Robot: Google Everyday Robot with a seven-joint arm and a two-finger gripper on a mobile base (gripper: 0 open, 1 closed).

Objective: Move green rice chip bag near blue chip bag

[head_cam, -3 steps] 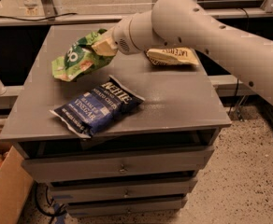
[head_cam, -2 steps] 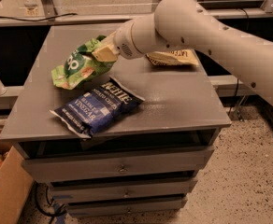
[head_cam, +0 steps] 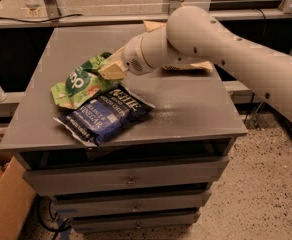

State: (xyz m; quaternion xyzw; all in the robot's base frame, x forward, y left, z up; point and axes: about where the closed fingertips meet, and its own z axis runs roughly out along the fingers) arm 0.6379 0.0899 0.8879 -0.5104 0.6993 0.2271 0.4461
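Note:
The green rice chip bag [head_cam: 81, 83] is a crinkled light-green bag with a darker green round logo. It hangs tilted at the left of the grey cabinet top [head_cam: 186, 104], its lower edge over the upper left of the blue chip bag. The blue chip bag [head_cam: 103, 115] is dark navy with white "Kettle" lettering and lies flat near the front left edge. My gripper [head_cam: 110, 68] is shut on the green bag's upper right corner. The white arm reaches in from the right.
A brown-and-cream bag [head_cam: 186, 64] lies at the back right, mostly hidden behind my arm. The cabinet has drawers [head_cam: 131, 181] below. A cardboard box [head_cam: 6, 204] stands on the floor at left. A dark shelf and rail run behind the cabinet.
My gripper has carried the green bag down and toward the front, so it now hangs right at the blue bag's upper left edge. The blue bag has not moved.

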